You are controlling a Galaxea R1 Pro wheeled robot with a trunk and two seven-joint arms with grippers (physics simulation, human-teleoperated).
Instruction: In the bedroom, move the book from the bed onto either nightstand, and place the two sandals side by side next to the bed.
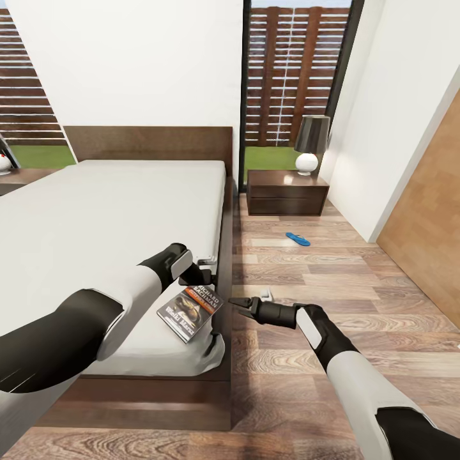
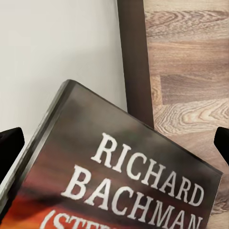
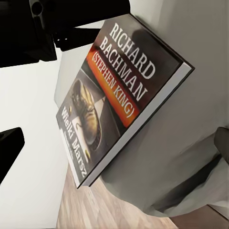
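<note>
The book (image 1: 190, 312) lies flat on the off-white mattress of the bed (image 1: 115, 204), close to its near right corner; its dark cover reads "Richard Bachman" (image 2: 143, 176) over an orange band (image 3: 112, 90). My left gripper (image 1: 206, 271) hovers open just above the book's far end, its dark fingertips (image 2: 9, 148) spread wide to either side. Over the floor beside the bed, my right gripper (image 1: 235, 303) points at the book's edge and is open, holding nothing. One blue sandal (image 1: 298, 239) lies on the floor in front of the right nightstand (image 1: 287, 191).
A lamp (image 1: 311, 144) stands on the right nightstand. A second nightstand (image 1: 19, 177) shows at the far left of the bed. The dark wood bed frame (image 1: 225, 255) runs between book and floor. A brown door (image 1: 428, 217) lines the right wall.
</note>
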